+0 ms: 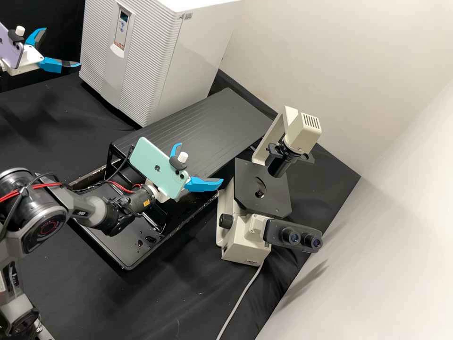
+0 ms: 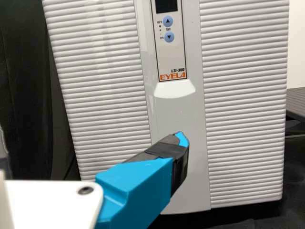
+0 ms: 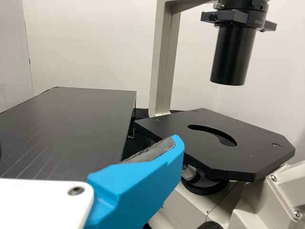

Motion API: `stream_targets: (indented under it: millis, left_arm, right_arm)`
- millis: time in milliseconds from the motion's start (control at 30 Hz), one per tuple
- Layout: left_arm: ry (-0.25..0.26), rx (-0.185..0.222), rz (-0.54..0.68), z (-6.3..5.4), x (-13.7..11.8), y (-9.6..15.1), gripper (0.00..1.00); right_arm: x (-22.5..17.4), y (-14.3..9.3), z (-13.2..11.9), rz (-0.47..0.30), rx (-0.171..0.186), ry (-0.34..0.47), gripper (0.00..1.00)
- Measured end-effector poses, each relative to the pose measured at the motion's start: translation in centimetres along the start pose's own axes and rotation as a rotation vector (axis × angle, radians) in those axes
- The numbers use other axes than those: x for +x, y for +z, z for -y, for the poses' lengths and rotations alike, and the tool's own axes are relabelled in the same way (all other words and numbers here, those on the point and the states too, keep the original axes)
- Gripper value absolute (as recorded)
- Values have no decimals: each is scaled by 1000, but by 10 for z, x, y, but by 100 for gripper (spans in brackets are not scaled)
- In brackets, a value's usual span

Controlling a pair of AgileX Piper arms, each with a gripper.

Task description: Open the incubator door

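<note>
One big white incubator commands the back of the black bench, and its ribbed incubator door faces the arms, lying flush with the cabinet: it's shut! Next in size comes the dark slatted board, raised beside it, and to the right in the high view stands the cream microscope, lamp housing up top, eyepieces toward us. A black tray with wet drops on its floor sits at the near side of the board.

Over to the hands now! The left gripper is at the incubator's front, its two blue fingers spread wide with nothing between them; in the left wrist view one finger lies across the smooth central strip, below the pale crescent. Is it touching the door? Cannot tell. The right gripper hangs near the microscope's stage, and it too is parted and empty.

Smaller things: a mint phone rides on the right gripper, a lilac phone on the left, and the little control panel sits high on the door.
</note>
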Motion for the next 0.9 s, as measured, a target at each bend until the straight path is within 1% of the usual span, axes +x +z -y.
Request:
stream_targets:
  millis: [433,467,533,667,700,800,900]
  left_arm:
    - [-1,2,5,0,0,0,100]
    - [-3,-2,7,0,0,-1,100]
    - [-6,-20,20,0,0,-3,100]
    - [-17,-67,2,3,0,-15,100]
    - [-20,-72,-6,4,1,-18,100]
    - [-23,-76,-48,6,7,-34,100]
    - [-2,-73,-88,1,13,-48,100]
  right_arm:
    - [0,0,0,0,0,0,100]
    - [0,0,0,0,0,0,100]
    - [0,0,0,0,0,0,100]
    - [0,0,0,0,0,0,100]
    - [0,0,0,0,0,0,100]
    - [0,0,0,0,0,0,100]
    - [0,0,0,0,0,0,100]
